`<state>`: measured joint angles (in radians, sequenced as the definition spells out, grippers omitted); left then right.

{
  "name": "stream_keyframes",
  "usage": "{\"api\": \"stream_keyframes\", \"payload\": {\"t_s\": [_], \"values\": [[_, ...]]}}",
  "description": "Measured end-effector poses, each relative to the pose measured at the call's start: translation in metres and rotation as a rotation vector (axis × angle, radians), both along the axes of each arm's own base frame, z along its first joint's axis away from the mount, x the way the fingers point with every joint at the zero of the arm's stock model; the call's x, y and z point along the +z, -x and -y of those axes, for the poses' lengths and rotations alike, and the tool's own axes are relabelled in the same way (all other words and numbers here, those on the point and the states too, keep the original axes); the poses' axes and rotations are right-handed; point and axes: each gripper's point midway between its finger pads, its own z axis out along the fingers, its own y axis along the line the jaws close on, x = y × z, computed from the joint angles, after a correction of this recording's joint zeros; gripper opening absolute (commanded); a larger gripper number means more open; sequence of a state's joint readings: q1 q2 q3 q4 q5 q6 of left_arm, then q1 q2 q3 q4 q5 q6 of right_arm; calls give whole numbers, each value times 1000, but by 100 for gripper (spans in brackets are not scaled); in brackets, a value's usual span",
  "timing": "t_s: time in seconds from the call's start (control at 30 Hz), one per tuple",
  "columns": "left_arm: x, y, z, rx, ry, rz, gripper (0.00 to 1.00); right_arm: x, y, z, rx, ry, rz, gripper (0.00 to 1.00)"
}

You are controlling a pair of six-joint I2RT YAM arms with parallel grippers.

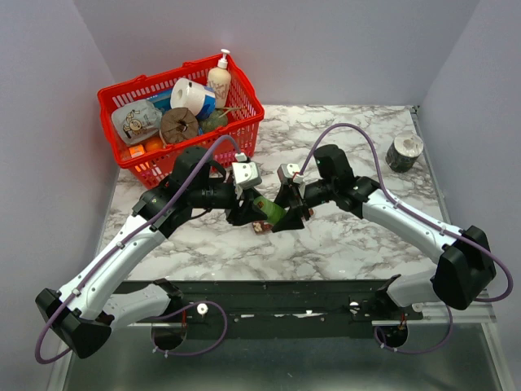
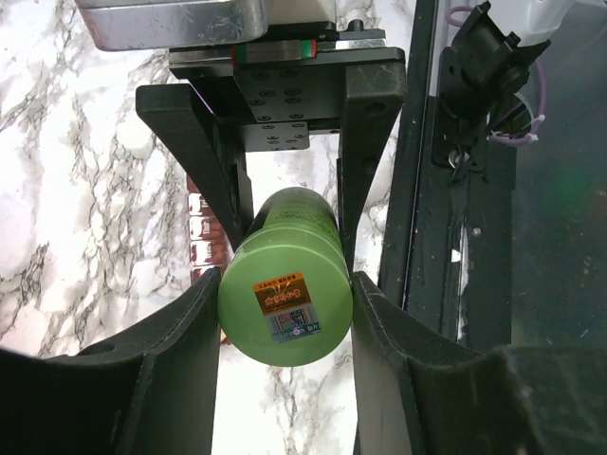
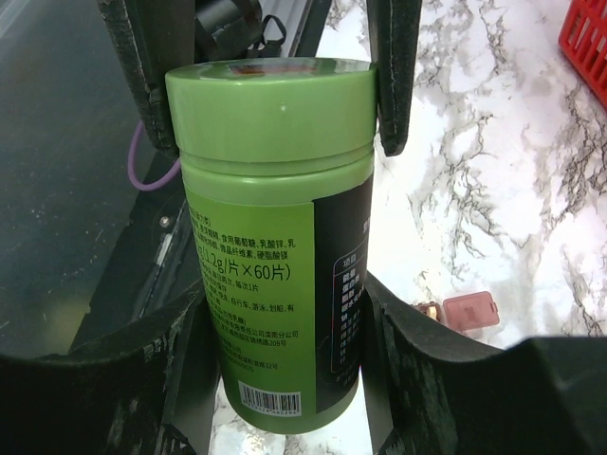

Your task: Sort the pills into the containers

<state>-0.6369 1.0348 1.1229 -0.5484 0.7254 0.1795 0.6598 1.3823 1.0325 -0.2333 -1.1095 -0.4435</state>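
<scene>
A green pill bottle [image 1: 270, 210] hangs tilted between both grippers above the marble table. My left gripper [image 1: 254, 205] is shut on its green lid [image 2: 285, 301], which bears an orange sticker. My right gripper [image 1: 290, 217] is opening around the bottle's labelled body [image 3: 270, 284], near the barcode end. The left fingers [image 3: 389, 76] show at the lid in the right wrist view. The container strip [image 1: 262, 227], dark red-brown with small square compartments, lies on the table just under the bottle. It also shows in the left wrist view [image 2: 204, 237] and in the right wrist view [image 3: 471, 310], partly hidden. No loose pills show.
A red wire basket [image 1: 140, 81] full of household items stands at the back left. A grey tape roll [image 1: 404, 151] sits at the right edge. A black rail [image 1: 269, 297] runs along the table's near edge.
</scene>
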Motion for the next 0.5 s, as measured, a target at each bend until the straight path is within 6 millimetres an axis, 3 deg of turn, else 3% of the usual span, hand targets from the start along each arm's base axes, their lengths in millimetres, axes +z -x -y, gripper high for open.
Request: {"api": "stream_keyframes", "payload": {"t_s": [0.03,0.1,0.3,0.5], "values": [[0,-1,0,6,-4,-2,0,0,0,0,0,0,-1,86],[-2,-2,-2,25,-15,-14,0,-1,0,0,-5,4,-4,100],[-32,-14,-28,216,-126,-128,0,-7,-24,4,-110,43,48,100],[-85,-30,-87,592,-293,-264,0,-10,-74,33,-303,85,115,100]]}}
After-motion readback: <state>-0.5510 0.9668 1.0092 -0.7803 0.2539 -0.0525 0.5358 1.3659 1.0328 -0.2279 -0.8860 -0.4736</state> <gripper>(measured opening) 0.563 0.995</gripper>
